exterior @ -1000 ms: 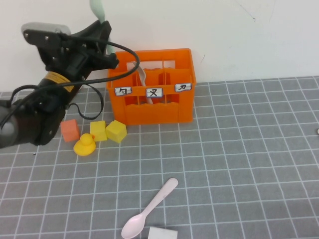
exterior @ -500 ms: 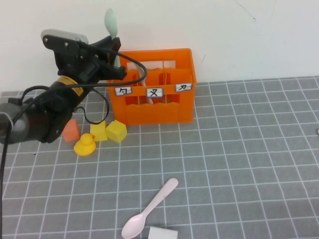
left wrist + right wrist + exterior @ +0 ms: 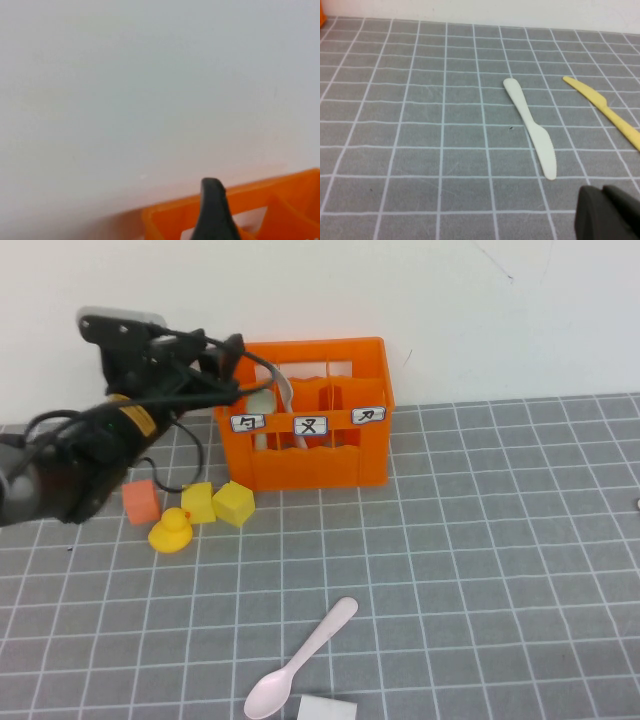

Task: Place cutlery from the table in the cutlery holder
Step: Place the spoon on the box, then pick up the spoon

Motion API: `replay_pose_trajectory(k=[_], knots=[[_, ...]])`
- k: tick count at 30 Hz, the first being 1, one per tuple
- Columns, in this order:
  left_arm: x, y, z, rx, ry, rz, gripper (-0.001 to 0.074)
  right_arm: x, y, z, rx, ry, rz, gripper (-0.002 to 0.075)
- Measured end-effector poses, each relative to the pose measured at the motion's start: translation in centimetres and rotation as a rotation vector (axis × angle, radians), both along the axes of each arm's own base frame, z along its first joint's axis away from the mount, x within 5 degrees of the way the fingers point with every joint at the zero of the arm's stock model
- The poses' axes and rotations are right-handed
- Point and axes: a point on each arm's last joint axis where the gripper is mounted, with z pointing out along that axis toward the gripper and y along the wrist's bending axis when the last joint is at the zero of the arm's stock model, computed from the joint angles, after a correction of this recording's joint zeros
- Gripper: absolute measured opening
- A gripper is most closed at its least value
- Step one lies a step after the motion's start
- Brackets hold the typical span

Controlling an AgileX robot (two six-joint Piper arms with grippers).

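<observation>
The orange cutlery holder (image 3: 320, 455) stands at the back of the gridded table (image 3: 480, 570). My left gripper (image 3: 228, 352) hovers open over its left rear corner with nothing between the fingers. A pale piece (image 3: 261, 403) and a grey strip (image 3: 286, 392) show inside the left compartments. In the left wrist view one black finger (image 3: 212, 210) rises in front of the holder's rim (image 3: 250, 197). A pale pink spoon (image 3: 300, 660) lies near the front edge. My right gripper (image 3: 604, 191), absent from the high view, is shut and well above the table, empty.
An orange cube (image 3: 141, 502), two yellow blocks (image 3: 197, 502) (image 3: 233, 504) and a yellow duck (image 3: 170, 532) sit left of the holder. A white object (image 3: 325, 708) lies at the front edge. A white knife (image 3: 530, 127) and a yellow knife (image 3: 605, 112) lie before the right gripper.
The mint-green spoon that stood up in my left gripper is gone from it, and a pale piece now shows in the holder's left compartment. The left gripper has opened.
</observation>
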Motion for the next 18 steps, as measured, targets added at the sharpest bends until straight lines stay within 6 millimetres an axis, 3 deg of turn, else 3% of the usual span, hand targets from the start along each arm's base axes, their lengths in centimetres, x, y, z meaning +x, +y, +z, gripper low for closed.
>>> replay_pose_trajectory(k=[2, 4, 8, 10, 13, 18], knots=[[-0.2, 0.9, 1.0, -0.008, -0.001, -0.009, 0.0403, 0.0, 0.0, 0.0, 0.000, 0.000, 0.000, -0.0003], [-0.8, 2.1, 3.1, -0.002, -0.024, -0.039, 0.0353, 0.0, 0.0, 0.0, 0.000, 0.000, 0.000, -0.0003], [-3.3, 4.1, 8.1, 0.112, -0.098, -0.124, 0.0119, 0.0, 0.0, 0.0, 0.000, 0.000, 0.000, -0.0003], [-5.3, 4.9, 10.8, 0.207, -0.133, -0.183, 0.0050, 0.0, 0.0, 0.0, 0.000, 0.000, 0.000, -0.0003], [-8.7, 5.4, 14.0, 0.336, -0.137, -0.254, 0.0016, 0.0, 0.0, 0.0, 0.000, 0.000, 0.000, -0.0003], [-13.7, 5.2, 16.8, 0.437, -0.078, -0.290, 0.0003, 0.0, 0.0, 0.0, 0.000, 0.000, 0.000, -0.0003]])
